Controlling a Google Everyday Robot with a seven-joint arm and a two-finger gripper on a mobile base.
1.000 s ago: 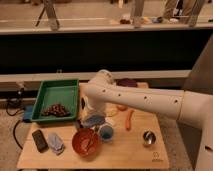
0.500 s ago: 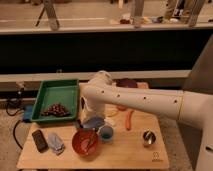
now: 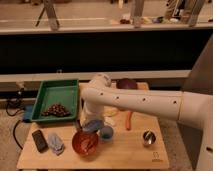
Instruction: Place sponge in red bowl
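The red bowl (image 3: pixel 85 144) stands on the wooden table near the front edge, left of centre. The sponge (image 3: pixel 91 126), a pale blue pad, hangs at the bowl's far rim, just left of the small blue cup (image 3: pixel 106 133). My gripper (image 3: pixel 89 121) comes down from the white arm right above the sponge and is shut on it. The arm hides the top of the sponge and most of the fingers.
A green tray (image 3: pixel 50 95) with a dark brown heap stands at the back left. A greyish-blue lumpy thing (image 3: pixel 55 143) and a dark flat block (image 3: pixel 39 140) lie at the front left. An orange stick (image 3: pixel 129 120), a metal cup (image 3: pixel 147 137) and a dark purple thing (image 3: pixel 126 83) lie to the right.
The gripper with the sponge has moved slightly left towards the red bowl's far rim. Nothing else has moved.
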